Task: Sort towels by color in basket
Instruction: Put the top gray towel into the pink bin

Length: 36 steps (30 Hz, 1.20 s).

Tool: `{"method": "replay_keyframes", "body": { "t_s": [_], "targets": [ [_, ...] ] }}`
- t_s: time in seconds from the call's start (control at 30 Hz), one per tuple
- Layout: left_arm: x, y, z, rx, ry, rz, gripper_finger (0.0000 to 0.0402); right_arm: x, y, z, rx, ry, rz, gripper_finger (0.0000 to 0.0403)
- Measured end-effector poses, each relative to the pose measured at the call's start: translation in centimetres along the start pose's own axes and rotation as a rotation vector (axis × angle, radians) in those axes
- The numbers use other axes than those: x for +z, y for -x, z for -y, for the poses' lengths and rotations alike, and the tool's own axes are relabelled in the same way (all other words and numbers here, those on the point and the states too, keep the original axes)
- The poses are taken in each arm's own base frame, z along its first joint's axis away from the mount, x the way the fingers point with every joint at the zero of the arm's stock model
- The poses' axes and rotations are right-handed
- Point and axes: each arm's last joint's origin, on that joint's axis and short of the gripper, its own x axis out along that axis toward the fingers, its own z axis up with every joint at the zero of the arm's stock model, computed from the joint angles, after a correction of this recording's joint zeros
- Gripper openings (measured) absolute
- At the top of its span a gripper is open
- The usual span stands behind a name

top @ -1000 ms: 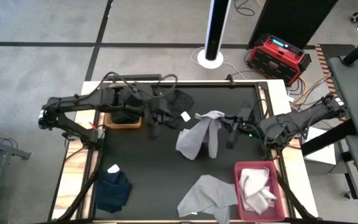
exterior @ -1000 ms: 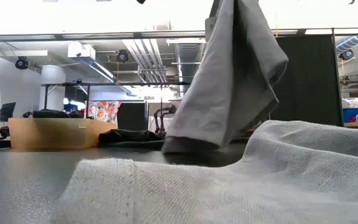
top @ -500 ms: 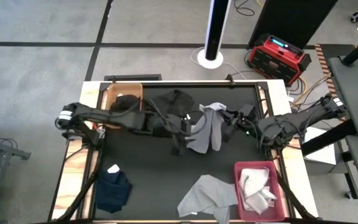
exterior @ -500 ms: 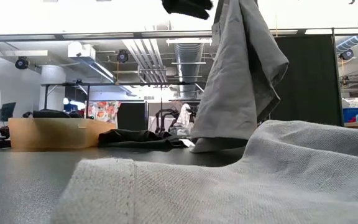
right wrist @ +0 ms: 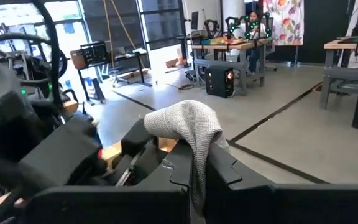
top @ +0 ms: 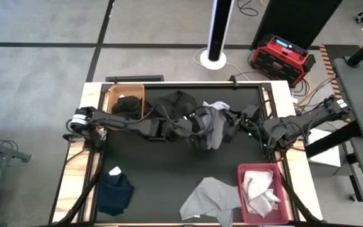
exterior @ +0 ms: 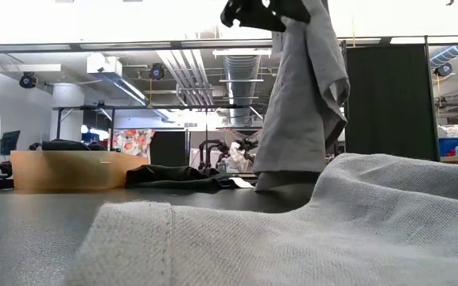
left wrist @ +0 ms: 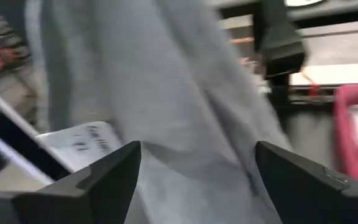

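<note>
A grey towel (top: 214, 129) hangs over the middle of the black table, with my right gripper (top: 233, 121) shut on its upper part. My left gripper (top: 200, 129) has reached it from the left and stands open, one finger (left wrist: 98, 180) on each side of the hanging cloth (left wrist: 185, 112). A black towel (top: 176, 101) lies on the table at the far side. Another black one (top: 126, 104) lies in the wooden basket (top: 113, 91). The navy towel (top: 114, 190) lies at the near left, and a second grey towel (top: 210, 197) lies near the front. My right gripper pinches a bunched fold at the towel's top (right wrist: 194, 134) between its two fingers, which lie about level and come from the table's right. The cloth humps over the fingertips and hangs below them, slack, its lower end (exterior: 283, 181) on the table. Whether my left gripper touches the towel, I cannot tell.
A pink basket (top: 241, 189) with pale towels stands at the near right. The wooden basket is at the far left corner. Cables run along the left arm. Beyond the table are a red box (top: 282, 53) and a white pole base (top: 213, 60).
My left gripper has travelled from beside the wooden basket toward the table's right edge and downward, up to the hanging grey towel. The towel, spread wider before, now hangs narrower, and its lower part has drawn toward the right gripper. The right arm has stayed where it was.
</note>
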Motion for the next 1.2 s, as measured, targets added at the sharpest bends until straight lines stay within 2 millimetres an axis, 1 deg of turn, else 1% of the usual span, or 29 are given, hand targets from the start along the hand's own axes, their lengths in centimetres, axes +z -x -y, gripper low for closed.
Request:
{"method": "replay_keyframes", "body": {
  "t_s": [0.2,0.3,0.33,0.4,0.5,0.53,0.57,0.7,0.83,0.9,0.97,1.07,1.2],
  "targets": [
    [-1.1,-1.9,-0.5,0.016,0.033,-0.019,0.0275,0.0,0.0,-0.1,0.009,-0.003,0.0,0.0009],
    [-1.5,-2.3,-0.7,0.023,0.032,-0.042,0.0242,0.0,0.0,-0.1,0.014,-0.003,0.0,0.0009],
    [-1.6,-2.3,-0.7,0.023,0.025,-0.05,0.0224,0.0,0.1,-0.2,0.016,-0.002,-0.001,0.0009],
    [-1.8,-2.3,-0.6,0.017,-0.008,-0.067,0.0173,0.0,0.2,-0.2,0.022,0.008,-0.001,0.0009],
    [-1.7,-2.1,-0.1,-0.05,-0.04,-0.061,0.0062,0.1,0.4,-0.2,0.027,0.02,0.001,0.0009],
    [-1.6,-1.9,0.0,-0.082,-0.042,-0.057,0.0032,0.1,0.4,-0.2,0.027,0.026,0.002,0.0009],
    [-1.5,-1.8,0.1,-0.124,-0.042,-0.051,0.0018,0.2,0.4,-0.2,0.029,0.035,0.002,0.0009],
    [-0.7,-0.5,0.4,-0.338,-0.06,-0.03,0.0004,0.1,0.5,0.0,0.0,0.111,0.0,0.0009],
    [0.7,1.7,0.1,-0.656,-0.049,0.018,0.0001,-0.3,0.5,0.3,-0.064,0.22,-0.024,0.0009],
    [1.4,2.8,-0.3,-0.771,-0.041,0.051,0.0001,-0.7,0.5,0.4,-0.067,0.257,-0.048,0.0009],
    [2.2,3.8,-0.7,-0.814,-0.035,0.079,0.0001,-1.1,0.5,0.5,-0.059,0.262,-0.074,0.0009],
    [3.2,5.2,-1.5,-0.821,-0.02,0.11,0.0,-1.7,0.6,0.6,-0.028,0.257,-0.117,0.002],
    [4.2,6.9,-2.7,-0.822,0.003,0.135,0.0,-1.9,1.0,0.9,0.065,0.212,-0.221,0.0062]
  ]
}}
